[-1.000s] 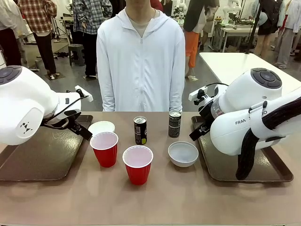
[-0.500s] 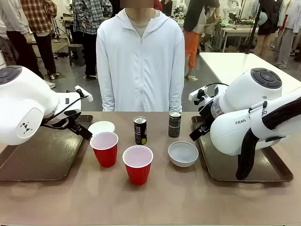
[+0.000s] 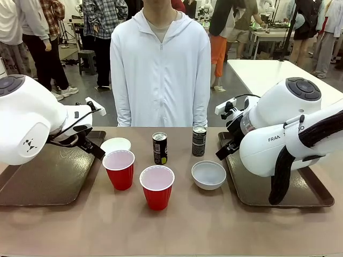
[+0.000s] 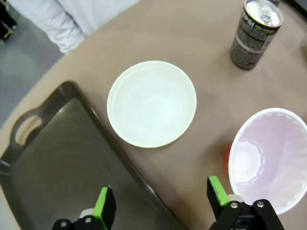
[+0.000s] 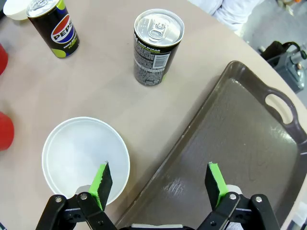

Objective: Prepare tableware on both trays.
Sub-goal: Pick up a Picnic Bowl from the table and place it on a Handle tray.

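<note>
Tableware (image 3: 157, 184) stands mid-bench (image 3: 214, 225), none of it on a tray yet, so both hands hover spread and empty at the tray rims. Ahead of the left hand (image 4: 160, 196) lies a bowl (image 4: 151, 103), with a red cup (image 4: 268, 158) beside one finger and the left tray (image 4: 57, 158) under the other. The right hand (image 5: 158, 179) straddles the second bowl (image 5: 85, 153) and right tray (image 5: 240, 139), with the Pepsi can (image 5: 53, 24) and other can (image 5: 157, 45) farther ahead. Each bowl looks like the likeliest first pick.

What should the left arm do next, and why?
Probably lower the left fingers onto the rim of the white bowl: they are open and empty, and the bowl sits just ahead on the table, beside the tray, not on it.
</note>
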You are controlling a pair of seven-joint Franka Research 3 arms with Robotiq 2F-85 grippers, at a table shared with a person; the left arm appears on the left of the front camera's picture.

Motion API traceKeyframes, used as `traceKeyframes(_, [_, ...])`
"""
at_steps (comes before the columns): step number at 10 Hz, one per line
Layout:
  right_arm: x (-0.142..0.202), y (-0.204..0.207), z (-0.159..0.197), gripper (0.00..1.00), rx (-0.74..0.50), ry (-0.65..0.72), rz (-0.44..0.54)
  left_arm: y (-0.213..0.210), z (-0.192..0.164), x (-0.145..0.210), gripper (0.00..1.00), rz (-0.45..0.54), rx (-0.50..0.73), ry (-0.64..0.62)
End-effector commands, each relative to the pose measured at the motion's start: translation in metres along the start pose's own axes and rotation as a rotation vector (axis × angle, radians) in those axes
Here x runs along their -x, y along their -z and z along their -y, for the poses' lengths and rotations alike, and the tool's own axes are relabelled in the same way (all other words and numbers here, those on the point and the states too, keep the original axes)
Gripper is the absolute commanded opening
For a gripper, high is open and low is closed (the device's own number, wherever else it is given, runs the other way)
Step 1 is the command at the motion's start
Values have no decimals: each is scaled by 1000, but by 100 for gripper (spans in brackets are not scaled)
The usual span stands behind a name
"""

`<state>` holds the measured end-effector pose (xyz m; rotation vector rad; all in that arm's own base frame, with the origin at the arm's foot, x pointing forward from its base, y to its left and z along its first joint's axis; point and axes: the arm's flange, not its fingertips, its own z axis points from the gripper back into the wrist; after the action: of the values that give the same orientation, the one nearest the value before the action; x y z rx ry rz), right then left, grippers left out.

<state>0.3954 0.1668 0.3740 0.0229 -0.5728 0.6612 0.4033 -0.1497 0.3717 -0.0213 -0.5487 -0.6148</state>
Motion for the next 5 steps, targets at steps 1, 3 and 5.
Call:
traceKeyframes(1, [0, 0, 0, 100, 0, 0, 0, 0, 0, 0, 100, 0, 0, 0])
traceKeyframes(3, [0, 0, 0, 100, 0, 0, 0, 0, 0, 0, 100, 0, 0, 0])
traceKeyframes(5, [10, -42, -7, 100, -16, -18, -67, -59, -21, 30, 100, -99, 121, -27])
